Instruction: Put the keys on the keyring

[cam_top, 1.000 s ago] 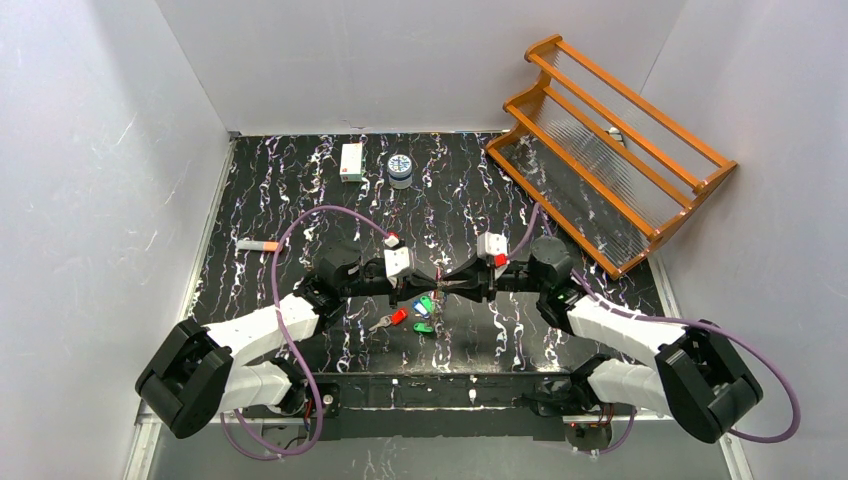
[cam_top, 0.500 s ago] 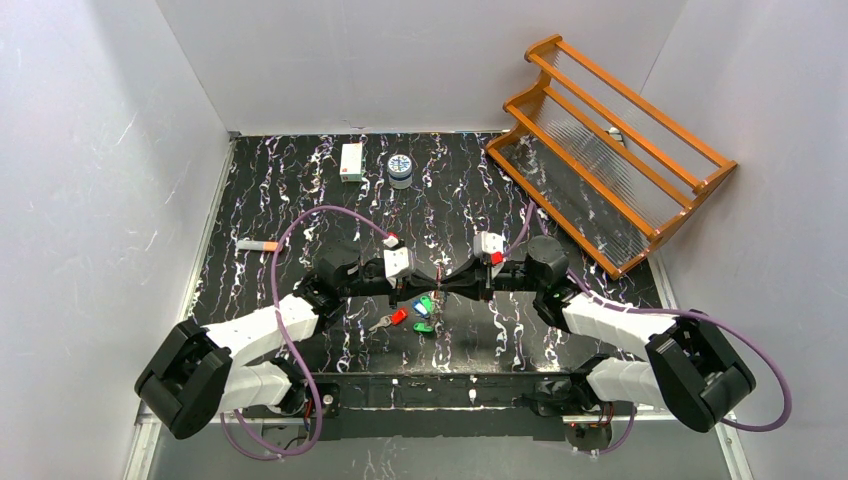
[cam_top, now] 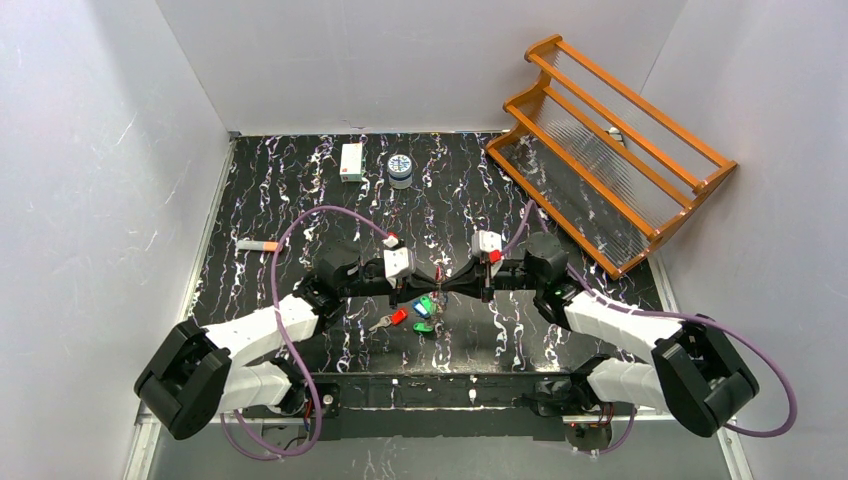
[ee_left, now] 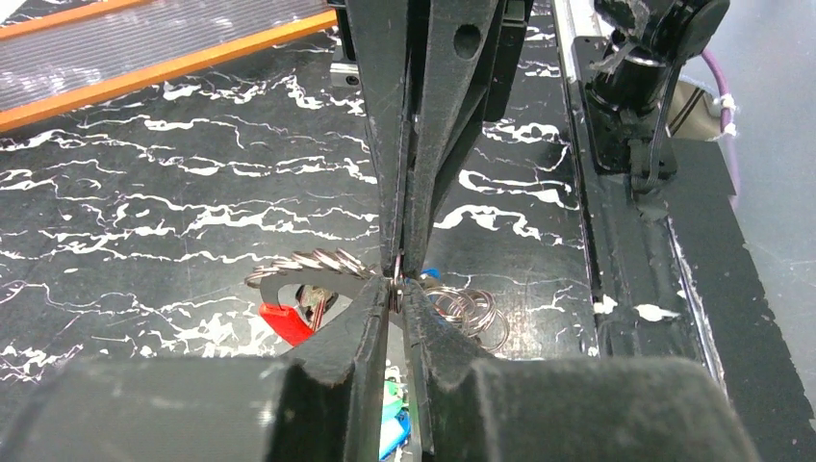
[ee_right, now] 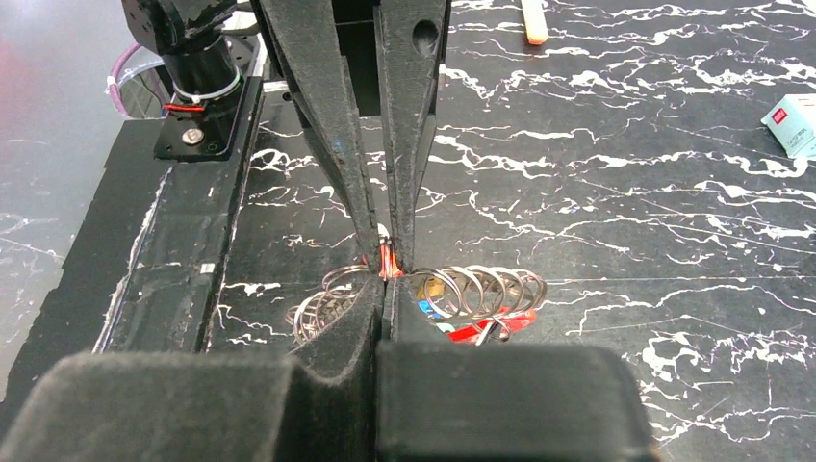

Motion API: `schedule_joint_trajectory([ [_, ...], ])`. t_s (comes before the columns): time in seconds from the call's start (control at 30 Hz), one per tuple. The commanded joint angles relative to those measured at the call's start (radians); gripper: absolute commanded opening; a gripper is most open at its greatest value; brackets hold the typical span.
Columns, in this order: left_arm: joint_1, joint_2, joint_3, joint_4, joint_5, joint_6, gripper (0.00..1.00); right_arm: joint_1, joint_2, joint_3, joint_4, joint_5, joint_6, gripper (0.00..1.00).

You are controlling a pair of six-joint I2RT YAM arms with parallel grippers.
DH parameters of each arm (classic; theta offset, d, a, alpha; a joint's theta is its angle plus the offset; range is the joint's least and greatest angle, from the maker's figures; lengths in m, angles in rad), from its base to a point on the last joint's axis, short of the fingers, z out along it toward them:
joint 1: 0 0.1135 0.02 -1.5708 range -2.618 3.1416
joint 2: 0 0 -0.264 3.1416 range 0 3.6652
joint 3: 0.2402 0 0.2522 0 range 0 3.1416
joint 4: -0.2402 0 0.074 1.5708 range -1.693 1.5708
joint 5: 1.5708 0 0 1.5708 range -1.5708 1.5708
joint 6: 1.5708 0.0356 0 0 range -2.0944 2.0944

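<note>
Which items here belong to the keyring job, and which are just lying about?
Job: keyring, colour-capped keys, left gripper and right gripper, both pinched shut on the keyring.
Lying about: wooden rack, white box, round tin, small tube.
</note>
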Motion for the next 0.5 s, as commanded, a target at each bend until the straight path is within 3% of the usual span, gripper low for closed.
schedule_joint_trajectory([
  [0.0, -0.004, -0.061, 0.022, 0.023, -0.024, 0.021, 0.14, 0.0, -0.065, 0.1, -0.233, 0.04, -0.09, 0.01],
  [0.13, -0.004, -0.092, 0.02, -0.026, -0.063, 0.066, 0.24, 0.001, -0.082, 0.178, -0.485, 0.104, -0.151, 0.01],
  [0.47, -0.003, -0.097, 0.031, -0.061, -0.073, 0.082, 0.31, 0.003, -0.066, 0.312, -0.831, 0.191, -0.183, 0.01],
])
